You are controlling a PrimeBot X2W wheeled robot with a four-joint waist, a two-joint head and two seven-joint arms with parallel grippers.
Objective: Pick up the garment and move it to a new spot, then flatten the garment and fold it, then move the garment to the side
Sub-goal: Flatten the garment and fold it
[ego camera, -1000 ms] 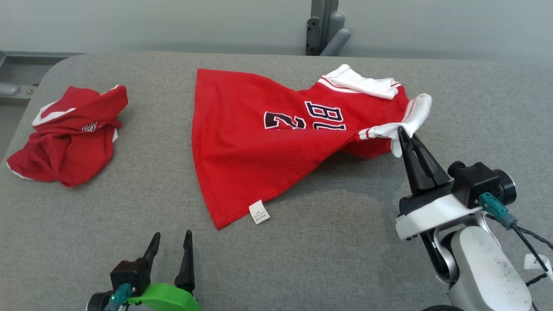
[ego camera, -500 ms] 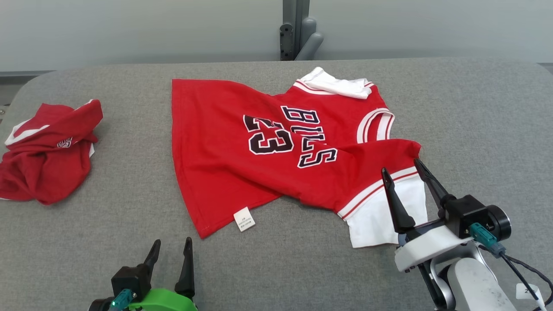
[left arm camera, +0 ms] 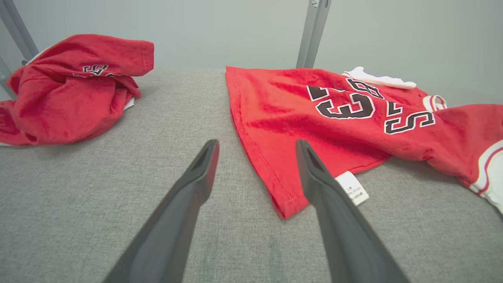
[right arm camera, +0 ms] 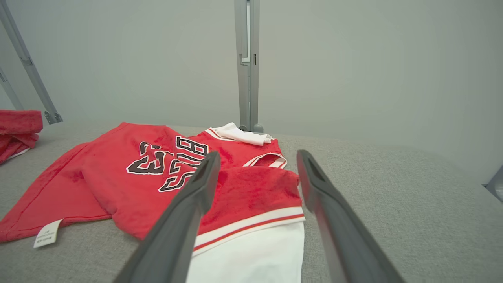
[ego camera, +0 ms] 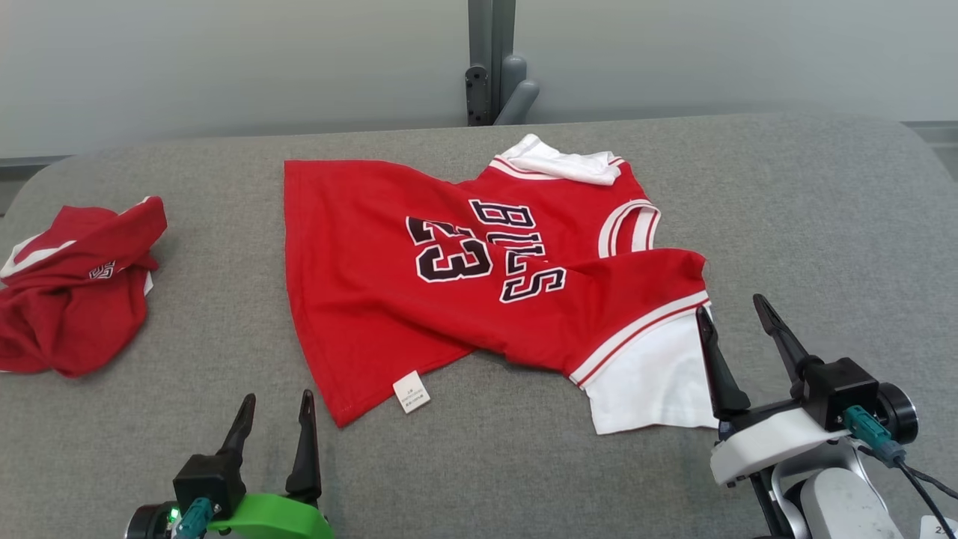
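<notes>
Right claw (ego camera: 729,305) spread wide, holding nothing, fingers poised at the right-hand edge of the white sleeve (ego camera: 651,382) of the red jersey (ego camera: 449,247). Not touching the cloth but above it, how far impossible to tell. Left finger of that claw above the sleeve's edge, right finger over bare grey tabletop (ego camera: 823,224).

Jersey lying on the tabletop ahead and to the left of the right claw, mostly flat but rumpled, number and lettering facing up. Red shoulder cloth bunched in a ridge just beyond the fingertips, another white flap at the far side.

Left claw (ego camera: 277,394) also wide open and empty, low over the tabletop, apart from the cloth. Just ahead and to the right of its right finger: the jersey's hem corner with a small white label (ego camera: 411,391). Further ahead and well off to its left: a second red garment (ego camera: 75,292), crumpled in a heap, well apart from the jersey.

Beyond both claws, past the far edge of the tabletop: a grey upright post (ego camera: 486,67).
</notes>
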